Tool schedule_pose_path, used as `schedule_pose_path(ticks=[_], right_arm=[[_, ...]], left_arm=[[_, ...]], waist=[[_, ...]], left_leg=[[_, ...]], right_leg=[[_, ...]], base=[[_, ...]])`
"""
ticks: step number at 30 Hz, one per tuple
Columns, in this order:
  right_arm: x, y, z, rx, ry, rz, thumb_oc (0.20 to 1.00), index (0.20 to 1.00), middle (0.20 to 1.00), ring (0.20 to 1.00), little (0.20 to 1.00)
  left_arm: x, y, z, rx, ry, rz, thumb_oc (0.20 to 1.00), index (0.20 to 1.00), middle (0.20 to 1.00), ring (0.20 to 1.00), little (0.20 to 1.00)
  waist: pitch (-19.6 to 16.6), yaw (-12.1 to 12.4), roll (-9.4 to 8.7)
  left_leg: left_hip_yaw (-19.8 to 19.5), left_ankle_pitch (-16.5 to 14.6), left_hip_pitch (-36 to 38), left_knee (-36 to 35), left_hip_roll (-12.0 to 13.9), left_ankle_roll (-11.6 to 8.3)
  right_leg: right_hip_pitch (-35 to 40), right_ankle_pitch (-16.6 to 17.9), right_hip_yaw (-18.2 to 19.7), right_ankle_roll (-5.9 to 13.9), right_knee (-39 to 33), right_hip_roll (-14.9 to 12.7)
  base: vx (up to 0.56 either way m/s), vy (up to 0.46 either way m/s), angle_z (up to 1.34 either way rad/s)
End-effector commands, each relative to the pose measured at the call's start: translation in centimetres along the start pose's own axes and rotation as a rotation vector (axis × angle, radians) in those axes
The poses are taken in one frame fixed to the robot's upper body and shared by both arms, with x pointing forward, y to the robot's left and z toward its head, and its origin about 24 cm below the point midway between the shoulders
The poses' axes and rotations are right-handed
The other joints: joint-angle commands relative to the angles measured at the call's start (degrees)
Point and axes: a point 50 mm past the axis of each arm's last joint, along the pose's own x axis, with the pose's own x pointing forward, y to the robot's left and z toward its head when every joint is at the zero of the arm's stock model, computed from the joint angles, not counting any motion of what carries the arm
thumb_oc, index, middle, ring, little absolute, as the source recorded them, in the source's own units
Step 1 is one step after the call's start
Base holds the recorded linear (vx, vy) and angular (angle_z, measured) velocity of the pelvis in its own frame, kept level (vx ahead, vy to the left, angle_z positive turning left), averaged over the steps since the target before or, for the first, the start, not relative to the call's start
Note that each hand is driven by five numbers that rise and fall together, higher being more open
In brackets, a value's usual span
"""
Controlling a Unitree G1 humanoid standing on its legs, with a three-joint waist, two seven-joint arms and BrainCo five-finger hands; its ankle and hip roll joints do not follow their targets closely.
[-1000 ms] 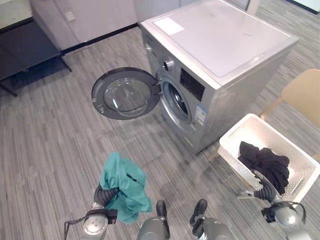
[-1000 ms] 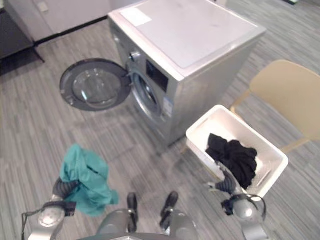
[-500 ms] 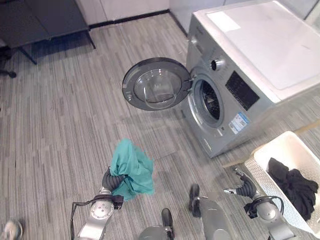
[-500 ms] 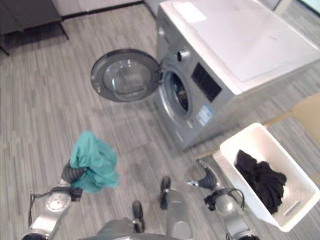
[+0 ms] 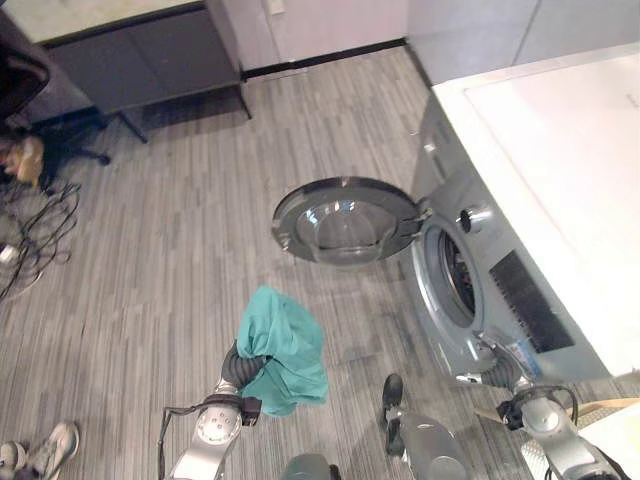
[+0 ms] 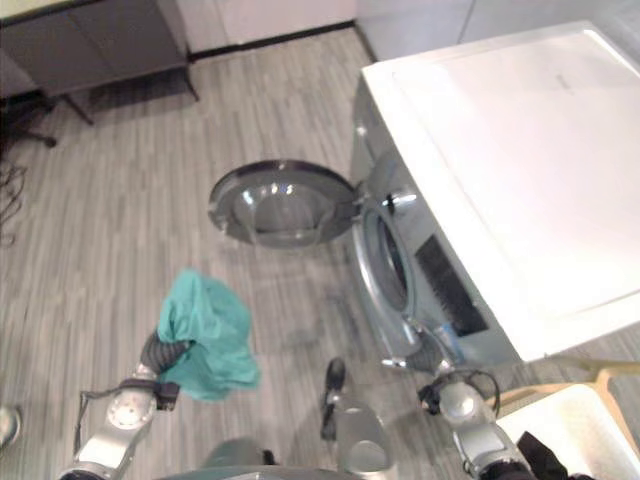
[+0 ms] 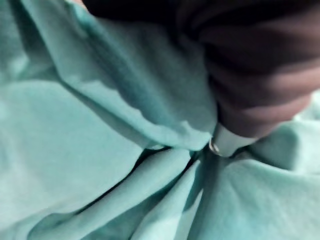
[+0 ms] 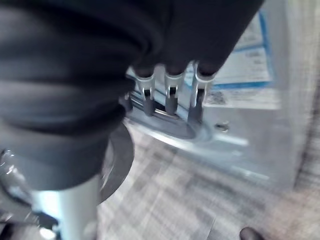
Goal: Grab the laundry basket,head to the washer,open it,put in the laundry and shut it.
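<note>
The silver washer stands at the right. Its round door is swung wide open, showing the dark drum opening. My left hand is raised low at the left, shut on a teal garment that drapes over it. In the left wrist view the teal garment bunches around the fingers. My right hand is open and holds nothing, close to the washer's lower front. The white laundry basket sits at the lower right with black clothes in it.
A dark cabinet stands against the far wall. Loose cables lie on the floor at the left. A person's shoe shows at the lower left. A wooden chair leg sits beside the basket.
The camera has swung left and closer to the washer's front, sliding the basket to the lower right corner. My right hand has moved from the basket to the washer. The left hand still holds the garment.
</note>
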Motion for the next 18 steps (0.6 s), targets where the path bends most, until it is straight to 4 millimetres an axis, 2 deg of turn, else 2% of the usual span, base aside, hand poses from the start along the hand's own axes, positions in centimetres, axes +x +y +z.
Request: schedule_pose_path(ticks=[1, 2, 3, 5, 8, 9, 10, 12, 15, 16, 18], right_arm=[[-0.1, -2.4, 0.0, 0.004, -0.011, -0.115, 1.000, 1.000, 1.000, 1.000, 1.000], [-0.1, -2.5, -0.1, 0.001, -0.006, -0.121, 1.000, 1.000, 1.000, 1.000, 1.000], [-0.1, -2.5, -0.1, 0.001, -0.006, -0.121, 1.000, 1.000, 1.000, 1.000, 1.000], [0.0, -2.1, -0.3, -0.001, 0.004, -0.114, 1.000, 1.000, 1.000, 1.000, 1.000], [0.1, -1.6, -0.3, 0.003, 0.011, -0.102, 1.000, 1.000, 1.000, 1.000, 1.000], [0.2, -1.2, -0.4, 0.005, 0.019, -0.095, 1.000, 1.000, 1.000, 1.000, 1.000], [0.2, -1.2, -0.4, 0.005, 0.019, -0.095, 1.000, 1.000, 1.000, 1.000, 1.000], [0.1, -0.9, -0.9, 0.014, 0.040, -0.091, 1.000, 1.000, 1.000, 1.000, 1.000], [-0.1, -0.9, -1.3, 0.039, 0.056, -0.098, 1.000, 1.000, 1.000, 1.000, 1.000], [-0.3, -0.8, -1.3, 0.066, 0.054, -0.100, 1.000, 1.000, 1.000, 1.000, 1.000], [-0.3, -0.7, -1.3, 0.068, 0.058, -0.098, 1.000, 1.000, 1.000, 1.000, 1.000]], left_arm=[[0.6, 1.5, 2.8, 0.050, -0.148, 0.027, 0.200, 0.200, 0.200, 0.200, 0.200], [0.5, 1.5, 3.0, 0.055, -0.154, 0.025, 0.200, 0.200, 0.200, 0.200, 0.200], [0.5, 1.5, 3.0, 0.055, -0.154, 0.025, 0.200, 0.200, 0.200, 0.200, 0.200], [0.5, 1.5, 3.0, 0.062, -0.156, 0.028, 0.200, 0.200, 0.200, 0.200, 0.200], [0.5, 1.4, 3.1, 0.060, -0.159, 0.029, 0.200, 0.200, 0.200, 0.200, 0.200], [0.4, 1.3, 3.1, 0.052, -0.160, 0.032, 0.200, 0.200, 0.200, 0.200, 0.200], [0.5, 1.3, 3.1, 0.052, -0.160, 0.032, 0.200, 0.200, 0.200, 0.200, 0.200], [0.3, 1.3, 2.8, 0.059, -0.152, 0.024, 0.200, 0.200, 0.200, 0.200, 0.200], [0.2, 1.5, 2.6, 0.085, -0.141, 0.011, 0.200, 0.200, 0.200, 0.200, 0.200], [0.1, 1.9, 2.4, 0.110, -0.134, 0.011, 0.200, 0.200, 0.200, 0.200, 0.200], [0.1, 2.3, 2.4, 0.120, -0.134, 0.018, 0.200, 0.200, 0.200, 0.200, 0.200]], waist=[[-0.6, -0.6, -3.39], [-0.4, 0.2, -3.75], [-0.4, 0.3, -3.81], [0.1, 1.5, -3.63], [0.6, 3.2, -3.35], [0.8, 3.9, -3.35], [0.7, 3.9, -3.31], [-0.1, 3.6, -3.01], [-1.2, 2.8, -3.48], [-1.8, 2.1, -3.69], [-1.8, 1.9, -3.74]], left_leg=[[3.2, -0.9, -2.9, -12.9, -1.1, 2.72], [2.7, 0.1, -6.2, -17.2, -1.2, 2.82], [2.8, 0.2, -6.0, -17.4, -1.2, 2.82], [-0.3, 5.6, -8.6, -23.4, -1.4, 1.71], [-6.6, 11.4, -10.8, -30.2, -1.9, 0.38], [-10.8, 12.4, -11.5, -31.6, -2.3, 0.10], [-10.8, 12.6, -11.6, -31.7, -2.2, 0.10], [-12.4, 11.2, -10.0, -31.6, -2.2, 0.53], [-10.0, 9.5, -8.1, -30.1, -2.5, 1.71], [-7.3, 8.4, -6.4, -30.6, -2.8, 2.82], [-5.8, 8.0, -5.7, -30.8, -2.9, 3.37]], right_leg=[[4.1, -6.1, -0.4, 10.58, -2.8, -3.8], [6.0, -7.0, 1.2, 10.73, -3.1, -3.5], [6.0, -7.0, 1.3, 10.74, -3.1, -3.5], [8.1, -8.2, 3.8, 10.56, -3.2, -2.0], [10.3, -9.5, 8.4, 10.52, -2.8, -0.2], [11.5, -10.7, 11.6, 10.54, -1.8, 0.1], [11.3, -10.5, 11.6, 10.53, -1.9, 0.2], [11.9, -11.4, 15.1, 11.03, -0.8, 0.4], [12.3, -11.7, 18.1, 11.90, 0.5, -0.9], [11.8, -11.7, 19.9, 12.90, 1.8, -1.9], [11.2, -11.4, 20.3, 13.40, 3.1, -2.2]], base=[[0.28, 0.020, -0.41], [0.23, 0.026, -0.41], [0.23, 0.042, -0.44], [0.22, 0.067, -0.61], [0.30, 0.152, -1.02], [0.26, 0.170, -1.39], [0.27, 0.209, -1.46], [0.25, 0.226, -1.12], [0.26, 0.308, -1.34], [0.19, 0.279, -1.01], [0.10, 0.205, -0.81]])
